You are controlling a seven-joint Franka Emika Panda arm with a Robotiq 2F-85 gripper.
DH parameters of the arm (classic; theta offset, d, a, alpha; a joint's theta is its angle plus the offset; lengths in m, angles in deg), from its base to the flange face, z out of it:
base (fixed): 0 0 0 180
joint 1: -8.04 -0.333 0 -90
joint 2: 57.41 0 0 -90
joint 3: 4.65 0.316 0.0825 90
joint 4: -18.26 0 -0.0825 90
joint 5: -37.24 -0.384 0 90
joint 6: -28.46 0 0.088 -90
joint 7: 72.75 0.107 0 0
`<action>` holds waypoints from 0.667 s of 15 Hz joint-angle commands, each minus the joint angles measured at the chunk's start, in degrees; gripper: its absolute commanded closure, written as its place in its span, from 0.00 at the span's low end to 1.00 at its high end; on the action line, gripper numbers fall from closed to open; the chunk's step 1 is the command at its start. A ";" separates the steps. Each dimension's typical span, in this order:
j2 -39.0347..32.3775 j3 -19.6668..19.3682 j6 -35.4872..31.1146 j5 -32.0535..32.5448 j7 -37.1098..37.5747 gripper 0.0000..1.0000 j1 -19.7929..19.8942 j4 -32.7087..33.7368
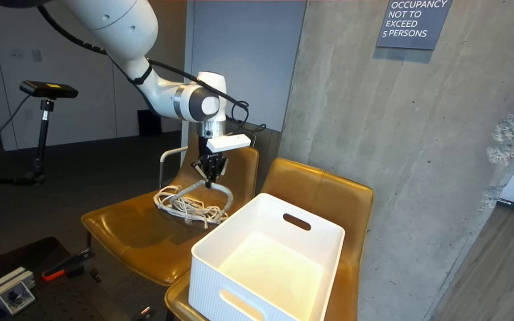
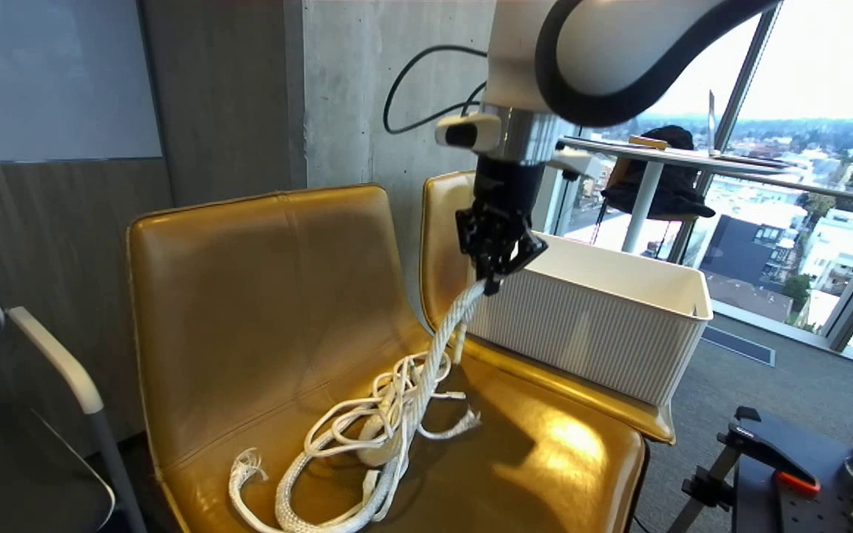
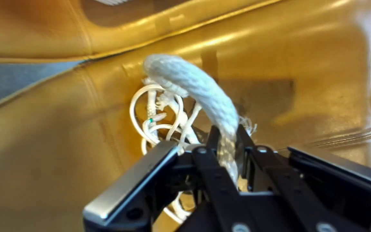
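Glossy tan upholstery covers the nearer chair [image 2: 523, 481]. Over its seat, the gripper [image 3: 228, 140] has both fingers [image 3: 213, 138] closed on a thick white braided rope [image 3: 201, 87], which passes between their tips and arches up off the upholstery. Lower down, this rope runs back into a tangle of thinner white cords [image 1: 190, 207] on the seat, where a frayed end [image 2: 247, 463] lies apart from the gripper. Judging by how things lie, the rope is secured and the gripped length is raised; the cords and the remaining rope rest on the chair, so most of the tangle is not yet off the seat. Whether the cords are knotted to the rope, I cannot tell.

Just beside, on the neighbouring chair [image 1: 324, 191], stands a white ribbed storage bin [image 1: 275, 263], upright and open at the top. Looking into it in an exterior view, pale inner walls and a pale bottom are what shows; the rope and the cords are all outside it.

Farther off, a concrete wall [image 1: 417, 147] carries an occupancy sign [image 1: 414, 22]. Well apart from the chairs, a black camera [image 1: 48, 90] sits on a slim stand [image 1: 41, 138]. Away past the bin, a pedestal table [image 2: 611, 149] stands before tall windows [image 2: 797, 81], with buildings [image 2: 841, 244] beyond the glass.
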 commanded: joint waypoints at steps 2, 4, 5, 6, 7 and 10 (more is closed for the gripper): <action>6.63 -1.79 8.11 -1.17 0.72 0.96 2.02 6.95; 7.12 -2.82 11.32 -1.67 0.78 0.96 3.07 12.81; 6.78 -3.44 12.77 -1.72 1.09 0.96 3.49 16.30; 6.29 -4.03 13.85 -2.12 1.81 0.96 4.05 19.92; 5.67 -4.56 15.46 -2.52 2.29 0.96 4.62 23.73; 3.59 -6.15 18.51 -4.08 3.87 0.96 6.65 33.82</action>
